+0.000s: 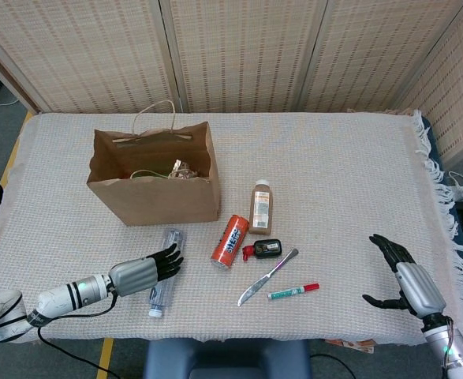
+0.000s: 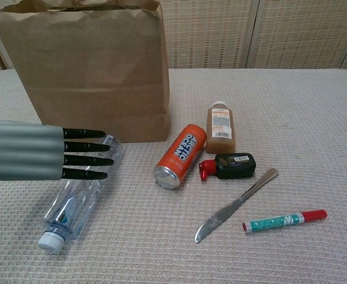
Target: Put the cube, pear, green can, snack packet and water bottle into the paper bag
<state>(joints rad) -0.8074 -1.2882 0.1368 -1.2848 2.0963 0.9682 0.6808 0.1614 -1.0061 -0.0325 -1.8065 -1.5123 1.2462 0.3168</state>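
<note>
A: What sits at the left of the cloth-covered desk [image 1: 334,158]?

B: The left robot hand [image 1: 146,270] [image 2: 40,152], at about 7 o'clock of the desk. Its black fingers [image 2: 81,154] lie straight and slightly apart over the upper part of the clear plastic water bottle [image 1: 162,272] [image 2: 78,196]; they hold nothing, and whether they touch the bottle cannot be told.

A: And the bottle itself?

B: It lies on its side on the cloth, white cap toward the desk's near edge, at 6 o'clock from the brown paper bag [image 1: 154,175] [image 2: 87,71]. The bag stands upright and open, with some items showing inside in the head view.

A: What comes next going right?

B: An orange drink can [image 1: 229,241] [image 2: 180,155] lying on its side, at 4 o'clock from the bag. Just right of it lies a small bottle of brown liquid [image 1: 261,207] [image 2: 220,127], and at 6 o'clock of that lies a small black bottle with a red cap [image 1: 263,249] [image 2: 229,166].

A: Further on?

B: A metal table knife [image 1: 267,276] [image 2: 235,205] lying aslant, then a green-and-white marker with a red cap [image 1: 293,290] [image 2: 284,220] at its 4 o'clock.

A: The far right?

B: The right robot hand [image 1: 401,276], at about 4 o'clock of the desk, fingers apart and curved, gripping nothing.
</note>
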